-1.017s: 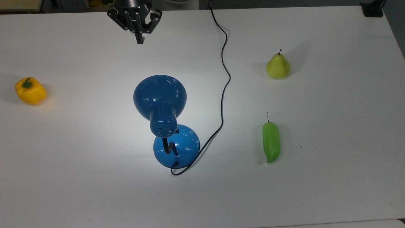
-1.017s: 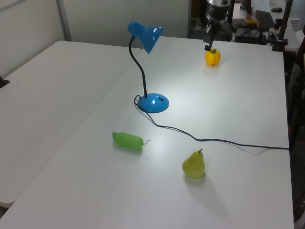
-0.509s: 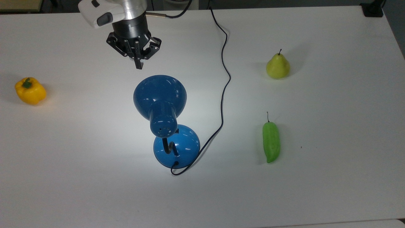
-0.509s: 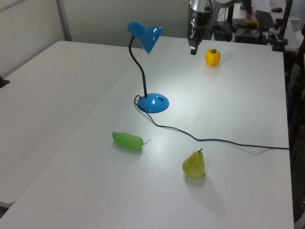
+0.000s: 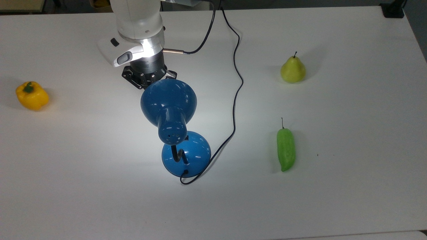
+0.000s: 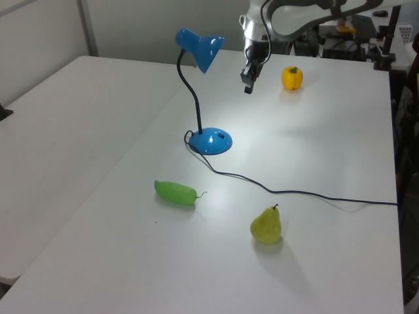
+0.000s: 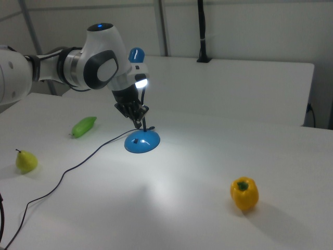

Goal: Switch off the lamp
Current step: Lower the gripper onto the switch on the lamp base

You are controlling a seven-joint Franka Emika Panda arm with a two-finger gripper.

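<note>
The blue lamp is lit and throws a bright pool on the white table. Its cone shade [image 5: 168,100] leans over the round base [image 5: 193,156], which carries a small black switch [image 5: 186,137]. The black cord [image 5: 235,100] runs off to the table's far edge in the top view. My gripper [image 6: 247,88] hangs shut and empty above the table, to the right of the shade [image 6: 200,49] in the left view. In the right view the gripper [image 7: 138,124] sits just below the glowing shade [image 7: 139,80], above the base [image 7: 142,141]. In the top view my wrist [image 5: 141,55] adjoins the shade's upper rim, which hides the fingertips.
A yellow bell pepper [image 5: 31,95] lies at the top view's left. A pear [image 5: 293,70] and a long green pepper [image 5: 286,149] lie at the top view's right. The cord [image 6: 294,193] crosses the table between lamp and pear [image 6: 266,225].
My arm has come in from the table's far edge toward the lamp, down in the top view, until the shut gripper's tips passed under the shade's rim. The lamp stays lit.
</note>
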